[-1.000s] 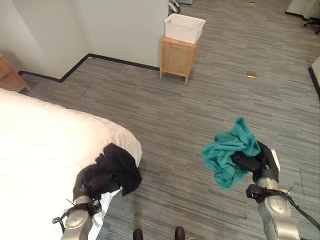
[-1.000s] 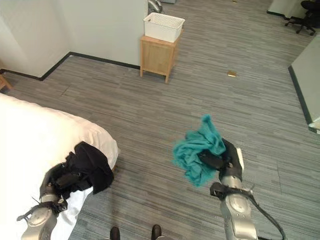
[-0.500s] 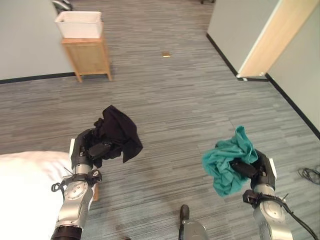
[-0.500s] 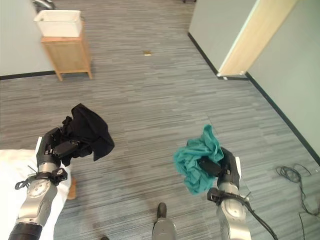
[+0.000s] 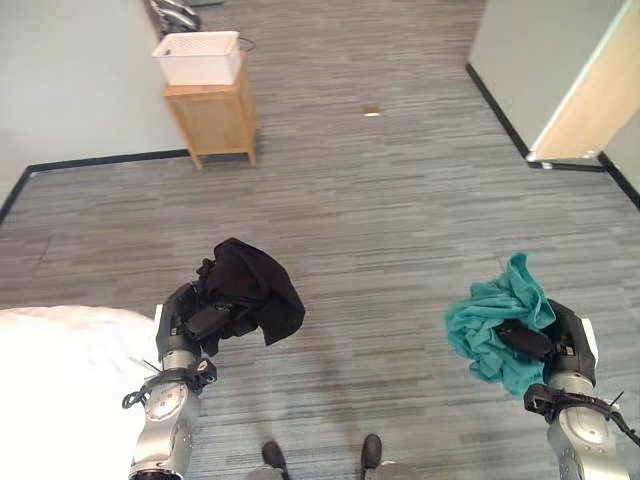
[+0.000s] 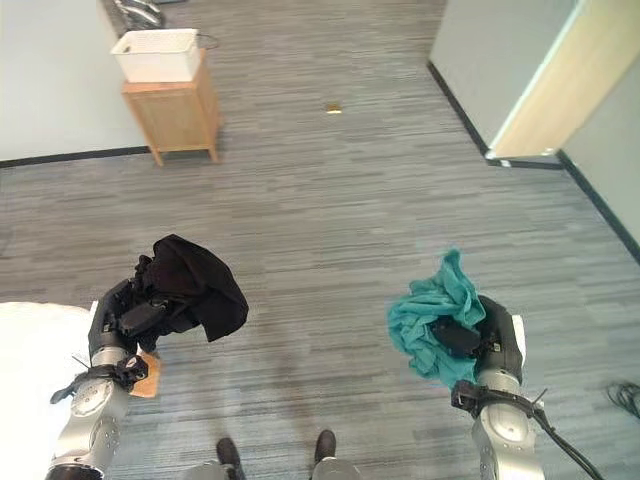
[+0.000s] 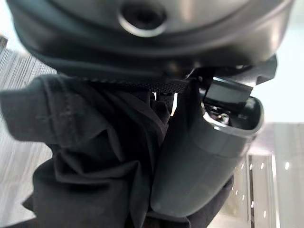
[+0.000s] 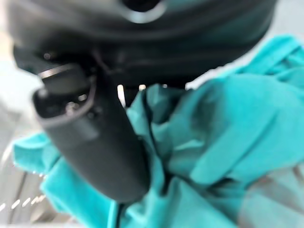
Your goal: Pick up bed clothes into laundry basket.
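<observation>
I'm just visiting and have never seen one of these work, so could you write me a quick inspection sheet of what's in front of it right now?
Surface: grey striped floor; a white bed corner at the robot's lower left.
Job's things: black garment and teal garment, both held above the floor; white laundry basket on a wooden side table far ahead by the wall.
Clutter: a small tan object on the floor past the table.
Robot hands: left robot hand curled round the black garment; right robot hand curled round the teal garment.
Cables: a dark coil on the floor at the far right.
Surroundings: pale walls with dark skirting, a wooden door to the right.
</observation>
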Controlling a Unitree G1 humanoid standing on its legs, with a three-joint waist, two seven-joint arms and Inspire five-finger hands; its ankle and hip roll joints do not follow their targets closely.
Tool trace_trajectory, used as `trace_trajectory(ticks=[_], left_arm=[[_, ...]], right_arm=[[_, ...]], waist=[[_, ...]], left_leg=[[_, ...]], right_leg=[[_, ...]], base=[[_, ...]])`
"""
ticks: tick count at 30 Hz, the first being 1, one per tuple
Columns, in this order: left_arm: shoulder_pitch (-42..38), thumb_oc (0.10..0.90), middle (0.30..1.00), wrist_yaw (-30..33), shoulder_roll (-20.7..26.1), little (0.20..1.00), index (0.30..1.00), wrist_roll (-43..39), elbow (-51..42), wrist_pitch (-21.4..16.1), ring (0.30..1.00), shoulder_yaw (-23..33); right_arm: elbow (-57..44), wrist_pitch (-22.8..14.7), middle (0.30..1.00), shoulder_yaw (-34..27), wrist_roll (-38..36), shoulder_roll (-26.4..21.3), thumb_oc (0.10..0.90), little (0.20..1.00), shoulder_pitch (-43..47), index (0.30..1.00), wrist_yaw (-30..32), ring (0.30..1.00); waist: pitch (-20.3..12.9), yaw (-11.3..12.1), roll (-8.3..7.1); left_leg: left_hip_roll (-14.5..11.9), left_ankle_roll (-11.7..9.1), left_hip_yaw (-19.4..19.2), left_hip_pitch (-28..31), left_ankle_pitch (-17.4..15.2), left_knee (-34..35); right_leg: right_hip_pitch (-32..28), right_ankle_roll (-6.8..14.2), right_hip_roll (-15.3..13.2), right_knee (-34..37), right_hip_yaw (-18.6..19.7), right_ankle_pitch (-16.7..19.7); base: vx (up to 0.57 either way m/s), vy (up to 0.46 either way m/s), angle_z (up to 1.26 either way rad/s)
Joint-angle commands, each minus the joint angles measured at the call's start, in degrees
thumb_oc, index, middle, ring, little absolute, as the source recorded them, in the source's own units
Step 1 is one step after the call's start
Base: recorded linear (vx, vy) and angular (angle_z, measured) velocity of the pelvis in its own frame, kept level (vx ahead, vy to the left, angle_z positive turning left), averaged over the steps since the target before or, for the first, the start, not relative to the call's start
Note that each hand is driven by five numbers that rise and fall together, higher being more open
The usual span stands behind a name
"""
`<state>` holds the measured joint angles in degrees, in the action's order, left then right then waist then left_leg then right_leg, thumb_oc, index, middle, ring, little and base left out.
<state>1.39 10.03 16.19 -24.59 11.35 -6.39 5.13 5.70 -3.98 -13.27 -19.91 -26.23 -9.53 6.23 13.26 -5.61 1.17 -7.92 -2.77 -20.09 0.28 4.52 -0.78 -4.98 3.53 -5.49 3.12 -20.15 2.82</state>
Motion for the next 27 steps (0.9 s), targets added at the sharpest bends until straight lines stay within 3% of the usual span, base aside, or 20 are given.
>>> trace_trajectory(ticks=[1, 4, 6, 8, 9, 10, 11, 12, 17, 24, 26, 27], left_arm=[[-6.8, 0.4, 0.3, 2.62, 8.02, 0.3, 0.3, 2.05, -6.37, -9.09, 0.3, 5.14], [-6.69, 0.4, 0.3, 2.62, 7.81, 0.3, 0.3, 1.1, -6.73, -9.41, 0.3, 5.19], [-5.51, 0.4, 0.3, 2.52, 7.29, 0.3, 0.3, 0.17, -5.61, -8.97, 0.3, 5.27], [-5.48, 0.4, 0.3, 2.55, 8.0, 0.3, 0.3, 1.58, -4.79, -8.47, 0.3, 4.36], [-5.79, 0.4, 0.3, 2.58, 8.55, 0.3, 0.3, 2.13, -4.35, -8.28, 0.3, 3.66], [-5.89, 0.4, 0.3, 2.59, 8.6, 0.3, 0.3, 2.14, -4.3, -8.3, 0.3, 3.66], [-5.97, 0.4, 0.3, 2.0, 8.78, 0.3, 0.3, 2.67, -3.94, -8.24, 0.3, 2.77], [-5.67, 0.4, 0.3, 1.7, 8.77, 0.3, 0.3, 2.87, -4.08, -8.19, 0.3, 2.86], [-5.1, 0.4, 0.3, 3.42, 7.54, 0.3, 0.3, 2.75, -4.47, -9.37, 0.3, 4.59], [-1.77, 0.4, 0.3, 2.62, 6.15, 0.3, 0.3, 1.8, -5.25, -8.86, 0.3, 5.98], [-1.63, 0.4, 0.3, 2.7, 6.65, 0.3, 0.3, 1.81, -5.85, -8.8, 0.3, 6.55], [-2.13, 0.4, 0.3, 2.93, 7.14, 0.3, 0.3, 2.32, -6.18, -8.58, 0.3, 6.74]], right_arm=[[-4.82, -8.49, 0.3, 1.3, -4.2, -2.02, 0.4, 0.3, 9.31, 0.3, -2.21, 0.3], [-4.34, -8.0, 0.3, 3.29, -5.14, -2.49, 0.4, 0.3, 11.17, 0.3, -3.26, 0.3], [-5.98, -7.53, 0.3, 5.35, -4.7, -2.77, 0.4, 0.3, 13.92, 0.3, -4.23, 0.3], [-6.59, -7.74, 0.3, 5.6, -4.81, -1.91, 0.4, 0.3, 14.56, 0.3, -4.26, 0.3], [-6.63, -7.83, 0.3, 5.6, -4.7, -1.56, 0.4, 0.3, 14.59, 0.3, -4.16, 0.3], [-6.64, -7.82, 0.3, 5.58, -4.68, -1.52, 0.4, 0.3, 14.65, 0.3, -4.15, 0.3], [-6.8, -7.66, 0.3, 5.25, -4.3, -0.97, 0.4, 0.3, 13.88, 0.3, -4.05, 0.3], [-6.93, -7.64, 0.3, 4.73, -4.45, -0.69, 0.4, 0.3, 13.34, 0.3, -4.14, 0.3], [-6.74, -8.95, 0.3, 3.65, -4.65, 0.56, 0.4, 0.3, 12.93, 0.3, -2.54, 0.3], [-7.98, -9.38, 0.3, 1.53, -4.8, -0.14, 0.4, 0.3, 13.33, 0.3, -1.74, 0.3], [-9.18, -9.27, 0.3, 1.11, -4.27, -0.01, 0.4, 0.3, 13.11, 0.3, -1.65, 0.3], [-10.44, -9.01, 0.3, 1.02, -3.27, 0.12, 0.4, 0.3, 12.59, 0.3, -1.93, 0.3]], waist=[[-4.5, 2.42, -3.15], [-4.99, 3.17, -3.01], [-4.68, 4.25, -2.69], [-3.98, 3.9, -2.51], [-3.7, 3.15, -2.53], [-3.88, 3.33, -2.51], [-3.98, 1.46, -2.22], [-4.45, 1.71, -2.12], [-4.87, 1.88, -3.85], [-5.61, 2.06, -3.94], [-5.38, 1.8, -3.49], [-4.31, 1.09, -2.55]], left_leg=[[2.94, -1.99, 3.2, 5.17, -2.26, 4.03], [4.06, -1.43, 4.04, 5.88, -2.52, 5.14], [5.61, 0.28, 5.75, 6.8, -3.95, 5.17], [6.49, 1.36, 7.98, 6.9, -4.31, 5.13], [6.92, 1.7, 9.54, 6.82, -4.41, 5.23], [6.85, 1.72, 9.35, 6.47, -4.11, 5.3], [7.16, 1.98, 11.67, 6.66, -4.54, 5.67], [7.0, 1.81, 11.59, 6.78, -4.91, 5.7], [7.4, 1.62, 11.5, 7.2, -6.51, 4.03], [6.9, 1.45, 9.56, 7.59, -8.44, 1.91], [6.77, 1.84, 8.89, 7.86, -9.0, 2.07], [6.63, 2.78, 8.38, 8.87, -9.66, 2.63]], right_leg=[[-0.01, 3.76, -4.03, -4.76, 2.55, -3.91], [-0.7, 4.18, -4.99, -5.29, 1.6, -4.09], [0.71, 4.89, -7.34, -12.21, 2.13, -4.33], [3.21, 5.48, -7.59, -17.95, 5.93, -4.01], [4.73, 5.82, -6.07, -19.78, 10.41, -3.7], [5.22, 5.73, -5.97, -19.78, 10.6, -3.39], [6.41, 5.17, -1.9, -16.71, 19.46, -5.83], [6.22, 4.93, -1.38, -14.08, 20.86, -5.74], [5.1, 5.26, -3.02, -7.07, 19.77, -2.58], [2.67, 5.04, -3.01, -4.05, 18.87, -2.6], [4.25, 5.48, -2.98, -7.8, 18.69, -3.59], [10.2, 7.32, -2.64, -19.71, 19.2, -1.66]], base=[[0.14, 0.11, 0.48], [0.09, 0.101, 0.41], [0.11, 0.197, 0.37], [0.04, 0.118, 0.58], [0.0, 0.058, 0.71], [0.04, 0.065, 0.85], [0.08, 0.029, 0.82], [0.14, -0.009, 0.77], [0.07, -0.051, 0.41], [0.11, -0.04, -0.2], [0.08, 0.015, -0.11], [0.05, 0.041, -0.14]])
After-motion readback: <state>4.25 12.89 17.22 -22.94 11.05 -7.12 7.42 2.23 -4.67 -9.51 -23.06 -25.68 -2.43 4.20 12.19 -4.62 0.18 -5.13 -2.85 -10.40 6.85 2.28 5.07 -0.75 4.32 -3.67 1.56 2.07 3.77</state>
